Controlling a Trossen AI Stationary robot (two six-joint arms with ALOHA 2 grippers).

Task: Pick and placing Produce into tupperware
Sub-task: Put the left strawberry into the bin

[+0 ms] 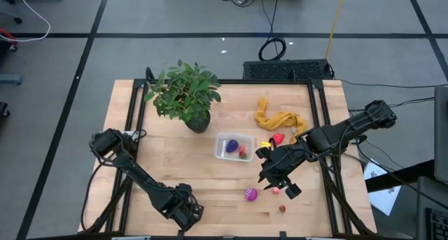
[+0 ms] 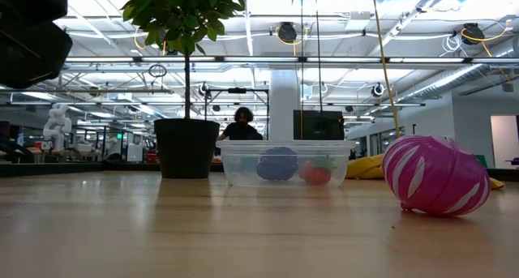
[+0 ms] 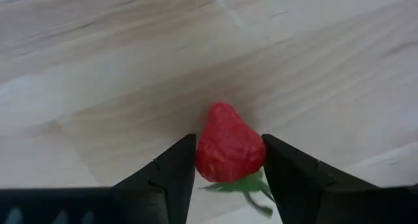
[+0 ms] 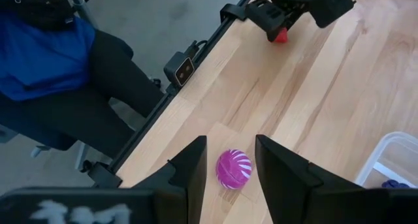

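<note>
The left wrist view has a red toy strawberry between the fingers of my left gripper, just over the wood. That gripper is near the table's front edge and hides the berry from above. My right gripper hangs open, high above a magenta striped ball that rests on the table. The clear tupperware stands at mid table with a purple piece and a red piece in it. My left gripper pinches the strawberry between its two fingers, one on each side of its broad part. The fingers come from above, pointing steeply down. The berry's pointed end faces away from the gripper and its green leaves toward it. Whether it touches the table, I cannot tell.
A potted plant stands at the far left and a mustard cloth at the far right, with a red piece beside it. A small strawberry lies near the front edge. A seated person is beyond that edge.
</note>
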